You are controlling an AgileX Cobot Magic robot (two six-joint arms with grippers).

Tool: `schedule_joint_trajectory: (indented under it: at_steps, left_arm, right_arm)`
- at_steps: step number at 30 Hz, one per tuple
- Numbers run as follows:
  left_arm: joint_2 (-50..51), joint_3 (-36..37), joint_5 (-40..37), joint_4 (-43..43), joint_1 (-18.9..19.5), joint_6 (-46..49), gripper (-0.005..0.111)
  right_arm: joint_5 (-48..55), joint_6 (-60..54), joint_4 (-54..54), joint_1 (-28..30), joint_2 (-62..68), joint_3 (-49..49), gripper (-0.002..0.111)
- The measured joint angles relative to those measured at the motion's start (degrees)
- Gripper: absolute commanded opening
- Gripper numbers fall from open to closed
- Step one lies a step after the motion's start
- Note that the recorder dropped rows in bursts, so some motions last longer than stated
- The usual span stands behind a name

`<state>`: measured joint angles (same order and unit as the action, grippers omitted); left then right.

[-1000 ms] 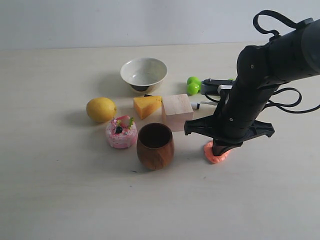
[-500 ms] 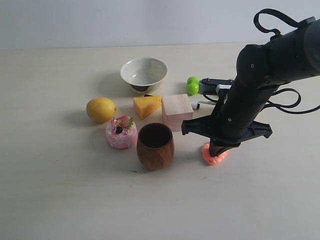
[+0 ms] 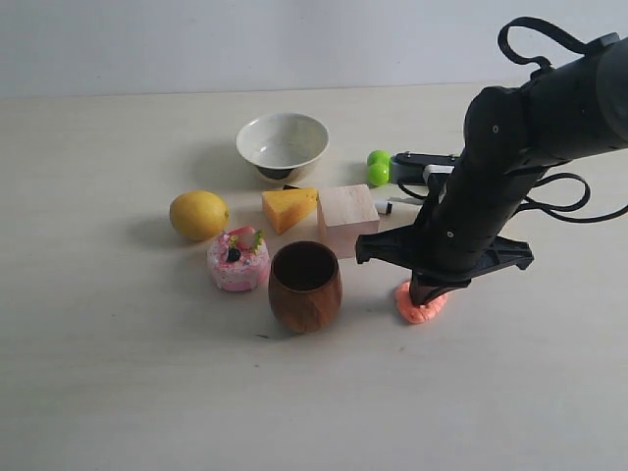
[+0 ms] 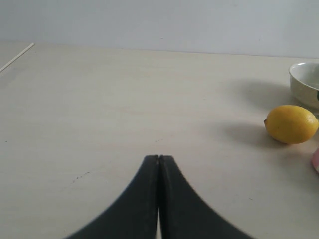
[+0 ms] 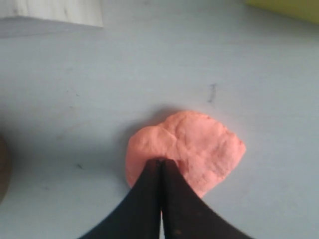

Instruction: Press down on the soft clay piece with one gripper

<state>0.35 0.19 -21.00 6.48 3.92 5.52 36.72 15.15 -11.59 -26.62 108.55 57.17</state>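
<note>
The soft clay piece (image 3: 418, 308) (image 5: 197, 147), a flat lumpy salmon-orange blob, lies on the table to the right of the wooden cup (image 3: 305, 287). My right gripper (image 3: 429, 290) (image 5: 160, 162) stands straight over it, shut, its tips resting on the blob. Part of the clay is hidden under the black arm in the exterior view. My left gripper (image 4: 158, 158) is shut with nothing in it, hovering over bare table well away from the lemon (image 4: 291, 124).
A wooden block (image 3: 346, 218), cheese wedge (image 3: 288, 208), pink toy cake (image 3: 237, 259), lemon (image 3: 198, 214) and white bowl (image 3: 283, 143) stand left of the clay. A green bone-shaped toy and a black tool (image 3: 420, 168) lie behind the right arm.
The right gripper has shifted a little to the left on the clay, which slid slightly left with it. The left gripper shows no earlier frame.
</note>
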Motion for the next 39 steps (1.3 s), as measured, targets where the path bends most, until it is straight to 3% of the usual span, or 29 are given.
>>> schedule_joint_trajectory:
  at_steps: [7,24,29,35,39]
  left_arm:
    - [0.0,0.0,0.0,0.0,0.0,0.0,0.0]
    - [0.0,0.0,0.0,0.0,0.0,0.0,0.0]
    - [0.0,0.0,0.0,0.0,0.0,0.0,0.0]
    - [0.0,0.0,0.0,0.0,0.0,0.0,0.0]
    - [0.0,0.0,0.0,0.0,0.0,0.0,0.0]
  right_arm:
    - [-0.7,-0.4,0.9,0.0,-5.2,-0.1,0.0]
    - [-12.2,-4.2,6.0,0.0,-34.9,-2.8,0.0]
    - [-10.2,-4.4,13.1,0.0,-39.2,-2.8,0.0]
    - [-4.2,7.5,27.6,0.3,-43.7,-3.1,0.0]
    - [-6.1,10.9,30.8,5.5,-50.2,-6.0,0.0]
